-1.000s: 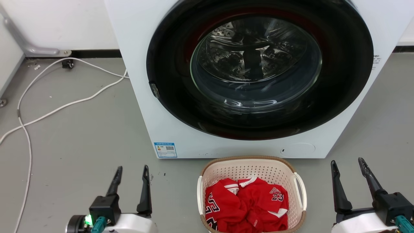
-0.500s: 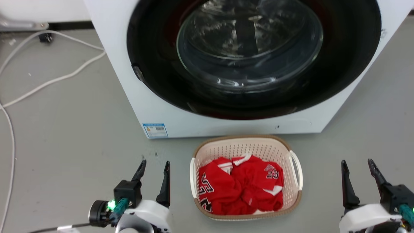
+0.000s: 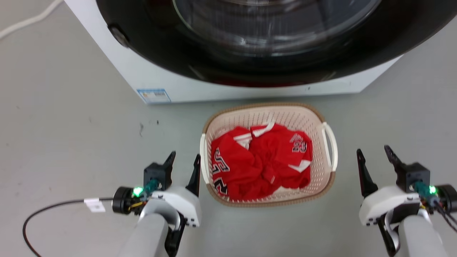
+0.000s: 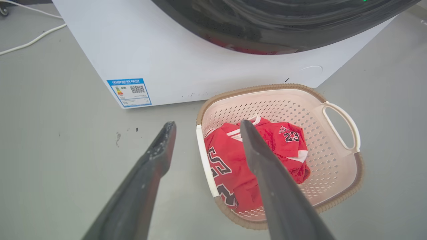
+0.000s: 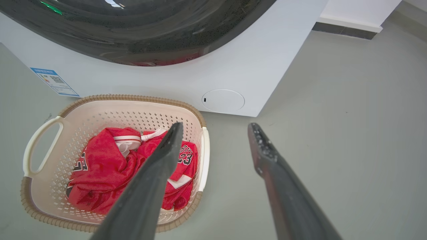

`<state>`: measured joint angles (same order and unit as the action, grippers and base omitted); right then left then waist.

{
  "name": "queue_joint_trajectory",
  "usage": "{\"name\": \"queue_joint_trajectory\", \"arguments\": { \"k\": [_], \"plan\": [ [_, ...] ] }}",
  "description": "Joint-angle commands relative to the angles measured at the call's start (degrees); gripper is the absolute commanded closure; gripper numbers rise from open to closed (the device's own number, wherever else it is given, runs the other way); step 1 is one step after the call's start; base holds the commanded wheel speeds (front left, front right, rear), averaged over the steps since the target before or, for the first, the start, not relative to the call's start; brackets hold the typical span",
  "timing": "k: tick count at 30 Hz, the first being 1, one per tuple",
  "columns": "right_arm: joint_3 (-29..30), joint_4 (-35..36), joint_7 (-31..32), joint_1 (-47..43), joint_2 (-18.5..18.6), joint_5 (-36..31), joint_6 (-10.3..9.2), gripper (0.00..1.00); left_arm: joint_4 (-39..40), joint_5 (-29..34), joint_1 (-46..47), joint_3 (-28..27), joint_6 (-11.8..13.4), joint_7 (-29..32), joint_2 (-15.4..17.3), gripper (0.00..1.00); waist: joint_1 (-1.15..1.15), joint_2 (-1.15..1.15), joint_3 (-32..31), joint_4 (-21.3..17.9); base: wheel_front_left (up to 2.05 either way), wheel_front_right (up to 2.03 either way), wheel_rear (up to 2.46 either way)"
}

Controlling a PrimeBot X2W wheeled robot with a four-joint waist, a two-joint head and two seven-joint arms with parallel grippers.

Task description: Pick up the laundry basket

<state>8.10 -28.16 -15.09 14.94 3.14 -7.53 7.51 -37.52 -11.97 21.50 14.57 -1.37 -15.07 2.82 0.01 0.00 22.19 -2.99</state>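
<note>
The laundry basket [image 3: 278, 115] stands on the floor just before the washer, cream with perforated walls, a brown rim and a white handle on each side. A crumpled red jersey [image 3: 257, 160] lies in it. My left gripper [image 3: 185, 156] is open just left of the basket's left handle [image 3: 203, 157], its right finger close beside it. In the left wrist view that gripper [image 4: 207, 124] straddles the near handle from above the basket [image 4: 283, 106]. My right gripper [image 3: 372, 150] is open, a short gap to the right of the right handle [image 3: 330, 142]. The right wrist view puts this gripper [image 5: 216, 125] beside the basket [image 5: 110, 113].
The white washer [image 3: 160, 76] with its dark round door rises right behind the basket. A black cable [image 3: 53, 207] trails from my left wrist across the grey floor. A white cord [image 3: 21, 23] lies at the far upper left.
The head camera has tilted down and moved closer, so the washer and basket sit higher in view. Both open grippers have come forward alongside the basket, the left one nearer its handle.
</note>
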Motion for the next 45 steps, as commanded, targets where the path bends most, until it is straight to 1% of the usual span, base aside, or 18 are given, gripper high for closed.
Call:
{"name": "queue_joint_trajectory", "arguments": {
  "k": [1, 8, 10, 18, 21, 30, 35, 45],
  "plan": [
    [-0.3, -1.4, -0.1, 2.2, 0.9, -0.2, -0.04, 0.0, -0.8, -0.6, 2.1, 0.3, -0.1, -0.2, 0.1, 0.0, -0.01, 0.0, 4.3, -0.1, 0.0, 0.0, 0.0],
    [-2.2, -11.0, -0.1, 9.7, 3.6, -0.7, -0.04, 0.0, -8.6, -1.6, 8.5, 2.1, -0.5, -0.2, 0.1, 0.0, -0.01, 0.0, 10.5, -0.2, 0.0, 0.0, 0.0],
    [-3.0, -13.0, -0.1, 11.9, 4.2, -0.7, -0.04, 0.0, -10.5, -1.7, 10.2, 2.4, -0.3, -0.2, 0.1, 0.0, -0.01, 0.0, 12.0, -0.3, 0.0, 0.0, 0.0],
    [-5.7, -19.7, -0.1, 19.0, 4.9, 0.5, -0.04, 0.0, -16.6, -2.1, 16.7, 3.7, -0.9, -0.2, 0.1, 0.0, -0.01, 0.0, 17.9, -1.0, 0.0, 0.0, 0.0],
    [-7.1, -22.2, -0.1, 21.4, 5.2, 1.0, -0.04, 0.0, -18.2, -2.2, 18.6, 4.2, -0.7, -0.2, 0.1, 0.0, -0.01, 0.0, 19.5, -1.1, 0.0, 0.0, 0.0],
    [-10.2, -28.8, -0.1, 27.0, 5.0, 2.1, -0.04, 0.0, -20.8, -3.0, 22.3, 5.8, -0.3, -0.2, 0.1, 0.0, -0.01, 0.0, 23.6, -1.3, 0.0, 0.0, 0.0],
    [-11.3, -31.2, -0.1, 29.3, 5.1, 2.7, -0.04, 0.0, -21.1, -3.0, 23.8, 6.4, 0.0, -0.2, 0.1, 0.0, -0.01, 0.0, 25.5, -1.3, 0.0, 0.0, 0.0],
    [-12.4, -34.9, -0.1, 31.9, 4.6, 3.0, -0.04, 0.0, -21.1, -3.0, 24.5, 6.9, 0.5, -0.2, 0.1, 0.0, -0.01, 0.0, 27.2, -1.3, 0.0, 0.0, 0.0]
  ]
}}
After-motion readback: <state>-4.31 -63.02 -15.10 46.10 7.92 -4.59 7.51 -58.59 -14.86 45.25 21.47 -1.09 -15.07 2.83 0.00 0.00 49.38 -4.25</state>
